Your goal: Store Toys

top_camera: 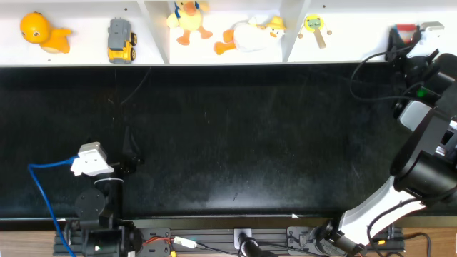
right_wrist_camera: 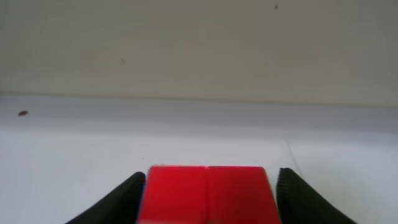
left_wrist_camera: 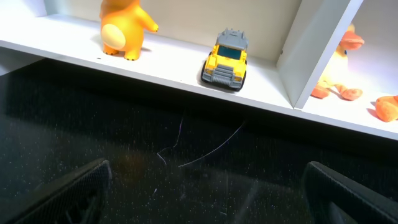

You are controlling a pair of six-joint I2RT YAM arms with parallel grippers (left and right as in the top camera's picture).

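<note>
Orange duck (top_camera: pixel 44 32), yellow truck (top_camera: pixel 121 41) upright on shelf (top_camera: pixel 78 57); red block (right_wrist_camera: pixel 207 198) being released by right pincer (right_wrist_camera: pixel 208 182).

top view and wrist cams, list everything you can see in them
orange toy figure: 1, orange-yellow, left shelf compartment
toy truck: 1, yellow and grey, same compartment
plush duck: 1, yellow, middle compartment
white duck: 1, white with orange feet, lying in the middle compartment
small toy: 1, green and yellow, next compartment right
red block: 1, red, at the shelf's right end
shelf: 1, white, table's far edge
table: 1, black
blue cable: 1, beside left arm
left gripper: open, over the table
right gripper: opening around the red block
</note>
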